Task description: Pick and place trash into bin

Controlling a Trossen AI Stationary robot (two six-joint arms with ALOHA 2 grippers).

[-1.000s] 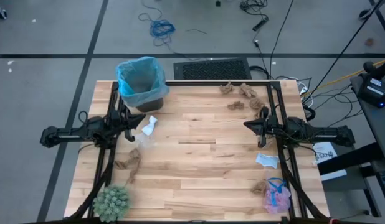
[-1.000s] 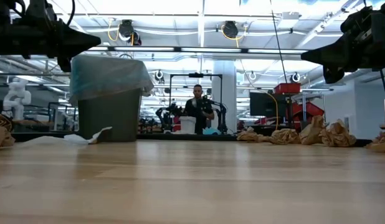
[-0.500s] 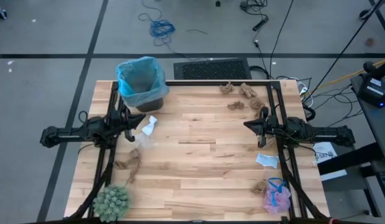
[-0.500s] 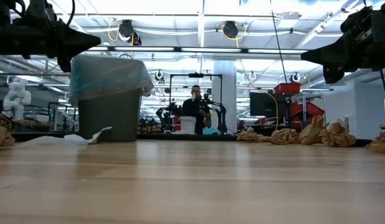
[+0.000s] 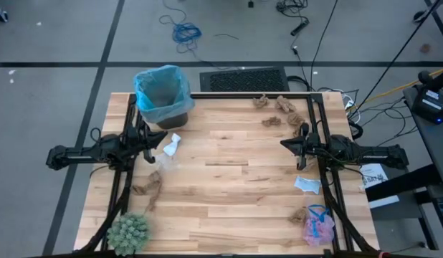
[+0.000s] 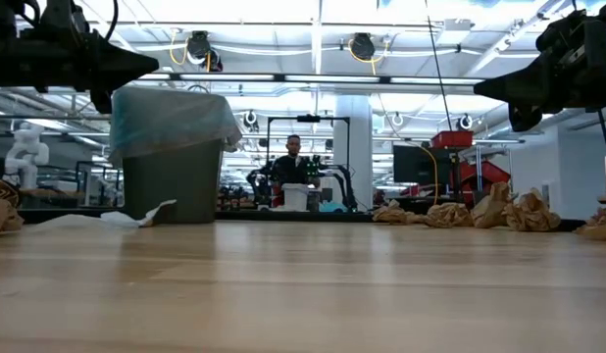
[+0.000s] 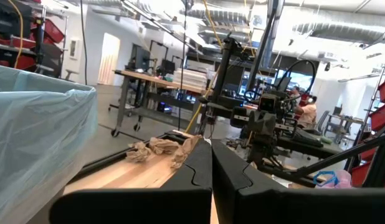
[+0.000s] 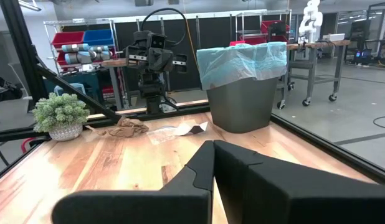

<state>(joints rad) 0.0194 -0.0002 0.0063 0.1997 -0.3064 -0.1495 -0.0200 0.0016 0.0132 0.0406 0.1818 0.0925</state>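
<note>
Only the person (image 6: 292,162) in the room beyond the table is changing place. In the low view this person, standing earlier just at the 3 o'clock side of the white container (image 6: 296,197) on the far bench, is now shifting toward 9 o'clock and standing almost directly behind that container, body upright. On the table itself nothing is moving, and neither arm is showing any change.

Both my arms level, raised off the table. Left gripper (image 5: 154,147) at 9 o'clock, pointing inward – fingers pressed together, nothing held. Right gripper (image 5: 286,145) at 3 o'clock, facing it – same.
</note>
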